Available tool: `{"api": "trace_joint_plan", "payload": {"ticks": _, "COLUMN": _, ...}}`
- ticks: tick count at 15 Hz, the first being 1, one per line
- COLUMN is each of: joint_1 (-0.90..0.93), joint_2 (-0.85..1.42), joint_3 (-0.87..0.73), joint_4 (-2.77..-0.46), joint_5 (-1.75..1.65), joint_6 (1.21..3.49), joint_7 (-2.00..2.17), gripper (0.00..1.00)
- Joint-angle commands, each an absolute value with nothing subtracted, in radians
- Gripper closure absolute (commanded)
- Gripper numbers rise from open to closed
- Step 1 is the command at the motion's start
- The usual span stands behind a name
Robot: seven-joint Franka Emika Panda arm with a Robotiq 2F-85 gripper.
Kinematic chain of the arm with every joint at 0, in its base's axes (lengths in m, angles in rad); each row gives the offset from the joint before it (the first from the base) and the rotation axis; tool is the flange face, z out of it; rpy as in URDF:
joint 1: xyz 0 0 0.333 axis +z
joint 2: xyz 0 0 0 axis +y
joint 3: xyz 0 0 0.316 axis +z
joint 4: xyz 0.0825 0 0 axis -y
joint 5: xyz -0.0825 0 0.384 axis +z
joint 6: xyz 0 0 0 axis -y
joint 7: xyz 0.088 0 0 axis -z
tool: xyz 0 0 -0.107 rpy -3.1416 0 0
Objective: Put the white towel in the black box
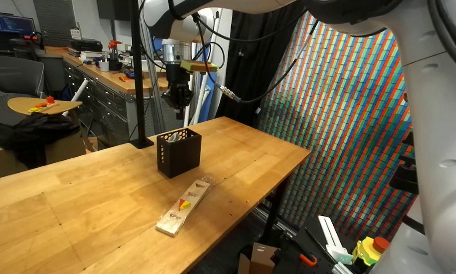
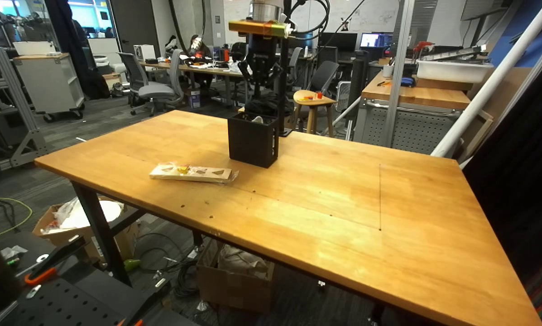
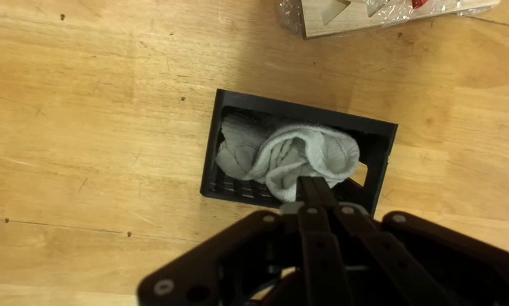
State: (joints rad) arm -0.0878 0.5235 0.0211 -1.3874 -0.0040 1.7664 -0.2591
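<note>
The white towel (image 3: 328,151) lies crumpled inside the black box (image 3: 305,108), as the wrist view shows. A small tip of the towel (image 1: 175,137) pokes up near the rim in both exterior views. Upright on the wooden table, the black box (image 2: 248,145) has perforated sides and an open top. My gripper (image 3: 313,180) is shut, its fingertips pressed together with nothing between them. In an exterior view the gripper (image 1: 180,113) hangs above the box, apart from it. From the wrist camera, the fingers cover part of the towel and the near rim.
A pale wooden strip (image 1: 184,207) in clear wrap, with red and yellow pieces, lies on the table (image 1: 109,198) beside the box. A black vertical pole (image 1: 138,76) stands on the table edge close behind the box.
</note>
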Motion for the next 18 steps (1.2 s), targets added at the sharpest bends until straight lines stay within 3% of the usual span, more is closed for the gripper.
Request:
{"api": "trace_joint_plan", "payload": {"ticks": 1, "joint_1": -0.08, "joint_2": 0.539, "joint_3": 0.011, "joint_4": -1.353, "joint_5": -0.011, "joint_6": 1.755, "joint_7": -0.245, "gripper": 1.0}}
{"api": "trace_joint_plan", "payload": {"ticks": 18, "joint_1": -0.081, "joint_2": 0.652, "joint_3": 0.02, "joint_4": -1.33, "joint_5": 0.024, "joint_6": 1.82, "joint_7": -0.196, "gripper": 1.0}}
